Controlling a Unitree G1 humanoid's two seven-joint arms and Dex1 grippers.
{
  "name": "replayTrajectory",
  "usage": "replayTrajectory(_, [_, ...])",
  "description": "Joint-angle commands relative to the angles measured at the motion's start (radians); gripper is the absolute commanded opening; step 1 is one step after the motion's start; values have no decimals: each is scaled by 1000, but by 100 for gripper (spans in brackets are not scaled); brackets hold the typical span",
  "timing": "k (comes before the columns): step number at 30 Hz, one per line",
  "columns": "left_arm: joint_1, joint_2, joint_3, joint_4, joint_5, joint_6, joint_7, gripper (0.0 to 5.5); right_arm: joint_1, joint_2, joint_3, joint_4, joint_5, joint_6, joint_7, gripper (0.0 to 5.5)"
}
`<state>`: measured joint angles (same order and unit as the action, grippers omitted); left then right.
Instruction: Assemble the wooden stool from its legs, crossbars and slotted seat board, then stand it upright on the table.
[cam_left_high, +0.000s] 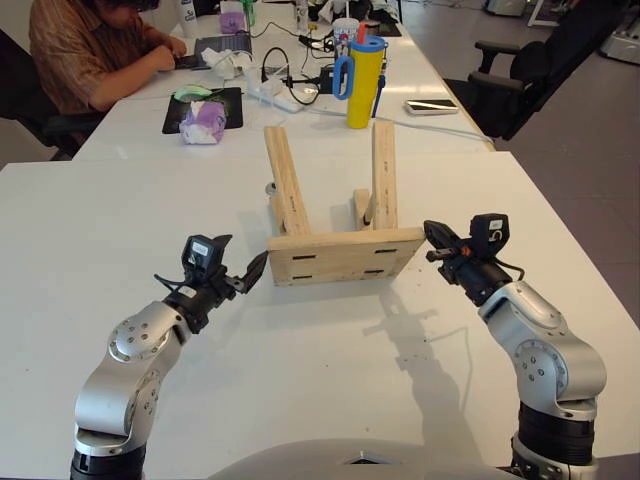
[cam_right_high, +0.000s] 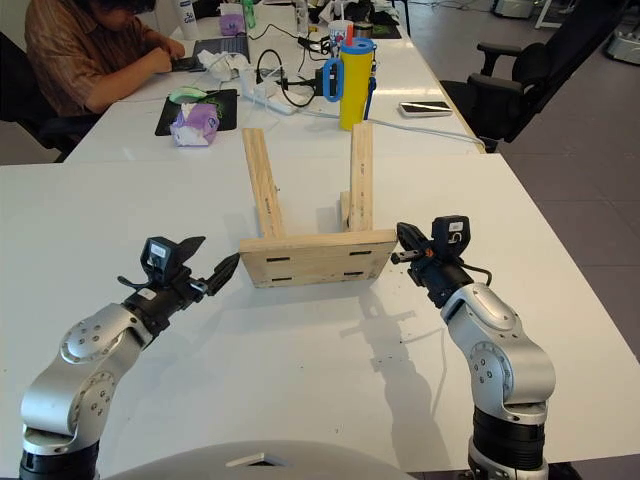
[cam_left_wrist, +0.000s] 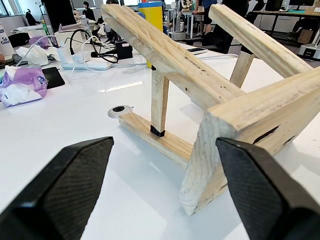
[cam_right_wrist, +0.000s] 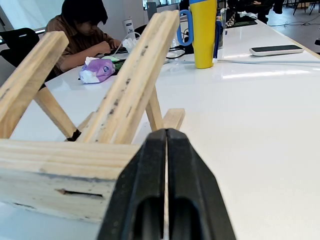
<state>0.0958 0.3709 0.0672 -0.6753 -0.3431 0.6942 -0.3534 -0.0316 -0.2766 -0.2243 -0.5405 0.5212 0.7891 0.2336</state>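
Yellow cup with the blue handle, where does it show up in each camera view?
Left eye: cup far back, beyond the stool.
Right eye: cup likewise.
Left wrist: cup peeking between the legs.
Right wrist: cup beside the legs' tips.
Shared landmark: the stool.

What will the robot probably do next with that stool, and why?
Likely ease the left gripper forward and close it on the seat board's left edge. The stool looks assembled but lies on its side, legs pointing away, and that edge sits just ahead of the open fingers. The right gripper, shut, is by the board's other edge.
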Motion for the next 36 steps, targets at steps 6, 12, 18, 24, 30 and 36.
replayTrajectory(6, [140, 148, -177, 118, 116, -116, -115, 382, 1, -3, 44, 77, 26, -6, 56, 2])
replayTrajectory(12, [175, 164, -147, 210, 135, -264, -171, 382, -14, -24, 8, 128, 6, -73, 66, 2])
replayTrajectory(18, [72, 224, -81, 352, 171, -452, -242, 382, -17, -97, -30, 280, -66, -175, 95, 2])
replayTrajectory(24, [-143, 283, -137, 562, 165, -644, -479, 382, -41, -104, -11, 456, -102, -254, 154, 2])
replayTrajectory(30, [-273, 282, -181, 722, 149, -726, -645, 365, -86, -97, 28, 529, -126, -293, 191, 0])
replayTrajectory(36, [-315, 273, -187, 776, 104, -710, -746, 283, -109, -100, 48, 573, -143, -317, 209, 0])
